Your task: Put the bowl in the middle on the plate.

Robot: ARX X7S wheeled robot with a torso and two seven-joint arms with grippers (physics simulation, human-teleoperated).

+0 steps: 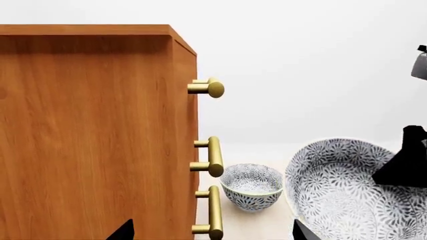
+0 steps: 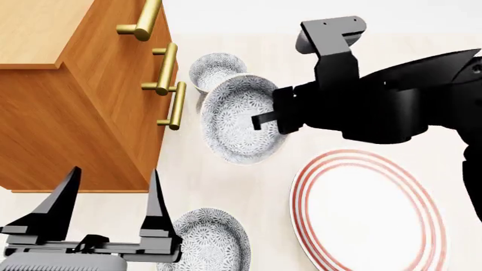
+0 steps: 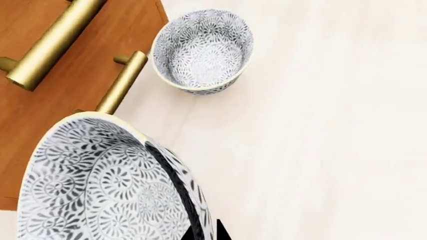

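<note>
Already lifted: the bowl (image 2: 242,119) hangs tilted in the air, pinched at its rim by the right claw (image 2: 265,119), one finger inside the wall and one outside, as the right wrist view shows with a dark finger lying against the patterned inside. Sits above the table (image 2: 249,186), between the wooden cabinet (image 2: 68,113) with its brass handles (image 2: 171,101) and the plate (image 2: 369,212), apart from both. Carrying step in hand, then; placing not yet done. Plate bare, red rings unbroken, lying near the robot's right side. Two more patterned bowls on the table: the far bowl (image 2: 213,69) just behind the held one, close to the cabinet front, and the near bowl (image 2: 211,241) at the lower edge of the head view.

Left claw (image 2: 105,217) spread wide, holding nothing, hovering near the cabinet's corner and beside the near bowl.

Next move, by judgement: swing the right arm toward the robot and to its right until the bowl is over the plate's centre, level the bowl so the foot faces down, lower until it rests, then release. Risk in the tilt: a rim pinch may let the bowl slip or land on edge.
</note>
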